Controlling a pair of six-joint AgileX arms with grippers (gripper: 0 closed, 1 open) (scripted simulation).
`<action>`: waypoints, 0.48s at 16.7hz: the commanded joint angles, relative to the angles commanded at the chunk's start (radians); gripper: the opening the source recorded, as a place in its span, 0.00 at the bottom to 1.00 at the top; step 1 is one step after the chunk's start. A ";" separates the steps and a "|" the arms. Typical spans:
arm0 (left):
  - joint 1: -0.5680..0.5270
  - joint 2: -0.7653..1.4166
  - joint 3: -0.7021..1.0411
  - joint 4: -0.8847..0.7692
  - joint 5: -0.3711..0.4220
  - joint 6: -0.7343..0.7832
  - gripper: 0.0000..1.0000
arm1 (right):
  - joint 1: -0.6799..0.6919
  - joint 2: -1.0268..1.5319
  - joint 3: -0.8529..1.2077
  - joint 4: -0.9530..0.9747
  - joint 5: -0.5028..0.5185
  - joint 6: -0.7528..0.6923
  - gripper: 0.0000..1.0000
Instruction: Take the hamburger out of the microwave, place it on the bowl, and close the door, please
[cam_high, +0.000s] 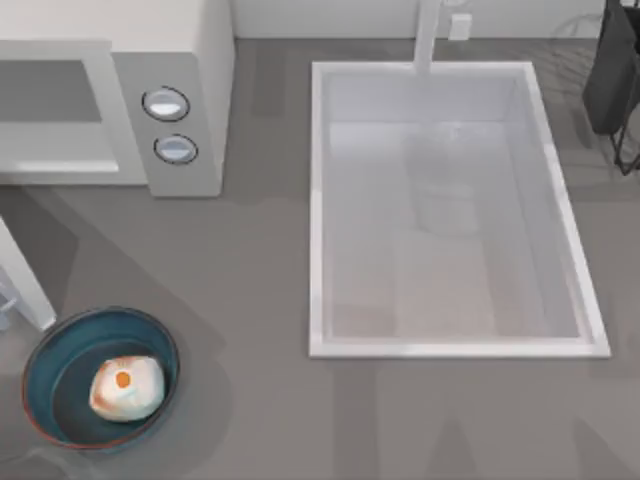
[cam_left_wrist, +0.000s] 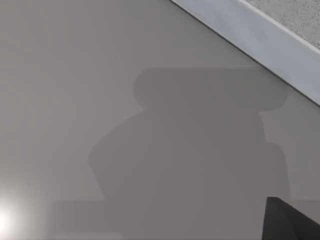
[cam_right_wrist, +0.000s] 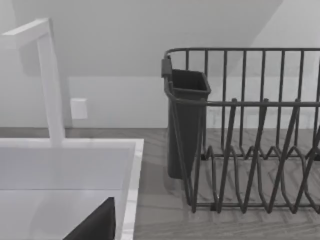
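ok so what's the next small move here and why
Probably bring the left arm to the door and start swinging it shut. The hamburger already sits in the bowl, while the microwave cavity is still open, with the door sticking out at the table's left edge.

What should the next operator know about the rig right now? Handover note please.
Tools: neither arm's tool state can be judged from these views.
Hamburger: already sitting inside the bowl, at the top view's lower left.
Microwave: at the upper left, front cavity open and bare.
Door: swung out, seen edge-on at the left edge just above the bowl.
Done: hamburger out and placed.
Left: swing the door shut; it is nearest the left arm's side.
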 joint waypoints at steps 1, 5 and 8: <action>-0.030 -0.030 -0.029 0.011 -0.020 -0.030 0.00 | 0.000 0.000 0.000 0.000 0.000 0.000 1.00; -0.059 -0.059 -0.058 0.023 -0.042 -0.059 0.00 | 0.000 0.000 0.000 0.000 0.000 0.000 1.00; -0.070 -0.061 -0.059 0.021 -0.050 -0.072 0.00 | 0.000 0.000 0.000 0.000 0.000 0.000 1.00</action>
